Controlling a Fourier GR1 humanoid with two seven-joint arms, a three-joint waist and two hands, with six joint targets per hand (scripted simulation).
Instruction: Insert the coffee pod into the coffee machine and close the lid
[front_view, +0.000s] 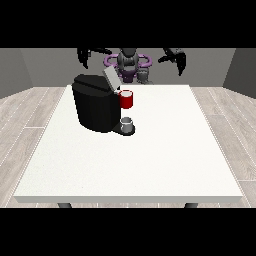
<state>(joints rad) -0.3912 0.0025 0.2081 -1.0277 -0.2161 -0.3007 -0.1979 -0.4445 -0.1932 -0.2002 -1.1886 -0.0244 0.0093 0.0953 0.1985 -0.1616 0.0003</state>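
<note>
A black coffee machine stands on the white table, left of centre towards the back. Its grey lid is tilted up and open. On the machine's right side is a red part, and below it a small grey cup rests on the machine's base. I cannot pick out a separate coffee pod. The hand at the view's left hangs raised above and behind the machine, holding nothing, fingers relaxed. The hand at the view's right is raised beyond the table's far edge, also holding nothing.
The robot's torso stands behind the table's far edge. The floor around the table is grey planks, with grey walls at both sides.
</note>
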